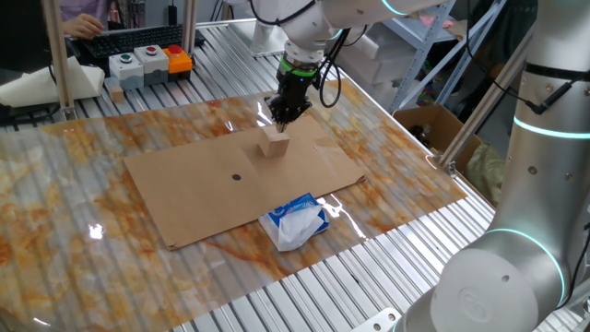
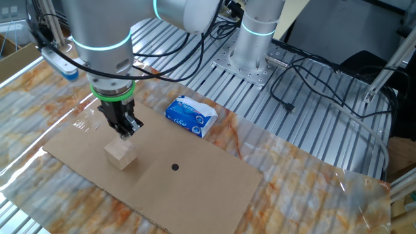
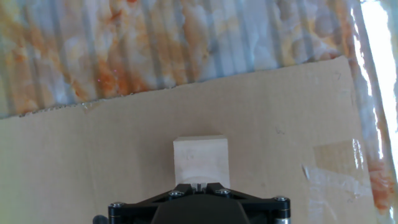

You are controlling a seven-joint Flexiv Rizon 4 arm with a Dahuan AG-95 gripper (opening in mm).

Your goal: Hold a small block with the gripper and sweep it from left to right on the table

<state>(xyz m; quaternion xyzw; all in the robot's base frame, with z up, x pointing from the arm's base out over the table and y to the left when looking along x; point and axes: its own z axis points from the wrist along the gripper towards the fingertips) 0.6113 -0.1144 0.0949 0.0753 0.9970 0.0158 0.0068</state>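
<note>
The small block (image 1: 274, 141) is a pale tan wooden cube that rests on the brown cardboard sheet (image 1: 203, 189), which lies on the marbled table (image 1: 55, 231). The black gripper (image 1: 286, 112) with its green ring hangs just above the block, fingers pressed together with nothing between them. In the other fixed view the gripper (image 2: 127, 132) is a little above and behind the block (image 2: 121, 155). In the hand view the block (image 3: 200, 158) sits just beyond the closed fingertips (image 3: 199, 185).
A white-and-blue plastic packet (image 1: 295, 221) lies at the cardboard's near edge, also in the other fixed view (image 2: 190, 116). A button box (image 1: 147, 63) stands at the back left. Ribbed aluminium rails (image 1: 369, 267) border the table. A small dark dot (image 1: 236, 178) marks the cardboard.
</note>
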